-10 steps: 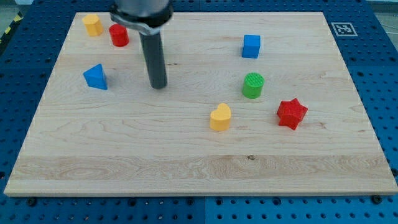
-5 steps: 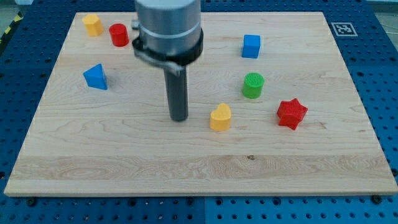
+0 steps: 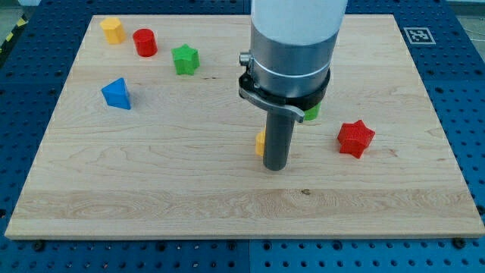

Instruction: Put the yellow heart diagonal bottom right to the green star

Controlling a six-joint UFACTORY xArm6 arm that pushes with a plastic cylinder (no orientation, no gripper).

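The yellow heart (image 3: 260,142) sits near the board's middle, mostly hidden behind the rod, with only a sliver showing at the rod's left side. My tip (image 3: 276,167) rests on the wood just beside it, toward the view's bottom right; whether they touch cannot be told, and the rod has no claw to open or hold anything. Bare wood spreads below and left of the heart, down to the board's (image 3: 151,205) bottom edge. The green star (image 3: 185,59) lies well apart toward the view's upper left. A red star (image 3: 355,139) is one of two red blocks, far from one blue triangle (image 3: 116,93).
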